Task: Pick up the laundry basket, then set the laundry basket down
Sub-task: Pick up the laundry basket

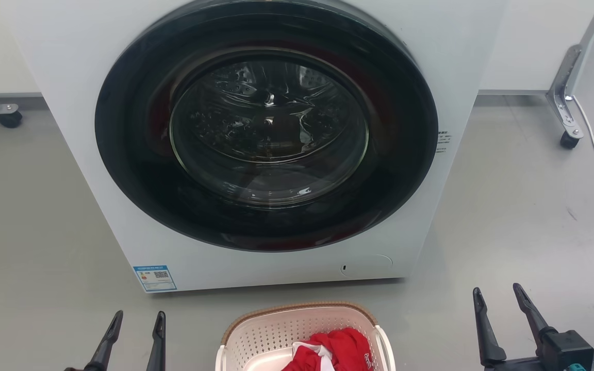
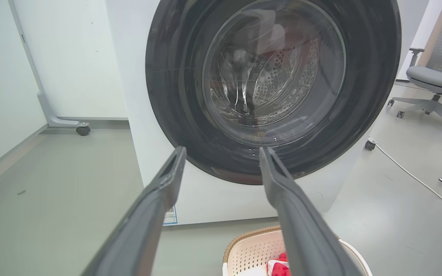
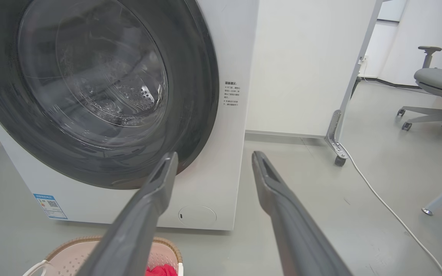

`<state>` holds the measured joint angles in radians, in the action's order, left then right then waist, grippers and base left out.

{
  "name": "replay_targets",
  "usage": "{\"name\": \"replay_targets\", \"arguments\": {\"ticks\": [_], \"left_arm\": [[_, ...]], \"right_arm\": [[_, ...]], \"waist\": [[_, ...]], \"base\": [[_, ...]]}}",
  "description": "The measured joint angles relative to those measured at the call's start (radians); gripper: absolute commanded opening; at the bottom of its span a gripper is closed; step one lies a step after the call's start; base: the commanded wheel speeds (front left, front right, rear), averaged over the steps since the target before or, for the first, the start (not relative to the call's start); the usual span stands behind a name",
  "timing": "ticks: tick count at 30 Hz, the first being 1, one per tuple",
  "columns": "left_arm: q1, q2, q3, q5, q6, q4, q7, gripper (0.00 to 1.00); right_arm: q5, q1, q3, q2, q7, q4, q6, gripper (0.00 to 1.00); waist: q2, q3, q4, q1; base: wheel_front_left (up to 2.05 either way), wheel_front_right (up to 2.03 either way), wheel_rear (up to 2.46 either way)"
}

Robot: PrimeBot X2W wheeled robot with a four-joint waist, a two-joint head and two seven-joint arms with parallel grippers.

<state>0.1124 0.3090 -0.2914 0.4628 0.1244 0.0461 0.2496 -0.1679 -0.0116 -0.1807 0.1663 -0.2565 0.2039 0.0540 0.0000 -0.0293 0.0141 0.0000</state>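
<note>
While left gripper (image 1: 140,312) and right gripper (image 1: 496,287) flank the laundry basket (image 1: 276,330), jaws gape; wrist views add a chair (image 3: 439,78).

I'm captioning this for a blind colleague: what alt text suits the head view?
A cream laundry basket holding a red garment sits on the floor before a white front-loading washer with its door closed. The left gripper and right gripper flank it, open and empty.

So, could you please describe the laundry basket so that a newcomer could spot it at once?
Find the big white washer with its round dark door. On the grey floor just before it sits the laundry basket: cream, perforated, brown-rimmed, holding red cloth.
</note>
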Motion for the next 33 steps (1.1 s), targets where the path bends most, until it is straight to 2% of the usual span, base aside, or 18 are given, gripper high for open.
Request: {"name": "replay_targets", "arguments": {"ticks": [11,33], "left_arm": [[0.016,-0.03,0.035,-0.04,0.0,-0.019,-0.02,1.0],[0.02,-0.053,0.06,-0.062,0.0,-0.053,-0.073,1.0]], "right_arm": [[0.0,0.0,-0.003,-0.001,0.001,-0.019,0.007,1.0],[-0.002,-0.002,-0.007,-0.004,0.019,-0.044,0.007,1.0]], "waist": [[0.0,0.005,-0.003,0.0],[0.0,0.036,-0.011,0.0]], "base": [[0.0,0.0,0.0],[0.0,0.0,0.0]]}}
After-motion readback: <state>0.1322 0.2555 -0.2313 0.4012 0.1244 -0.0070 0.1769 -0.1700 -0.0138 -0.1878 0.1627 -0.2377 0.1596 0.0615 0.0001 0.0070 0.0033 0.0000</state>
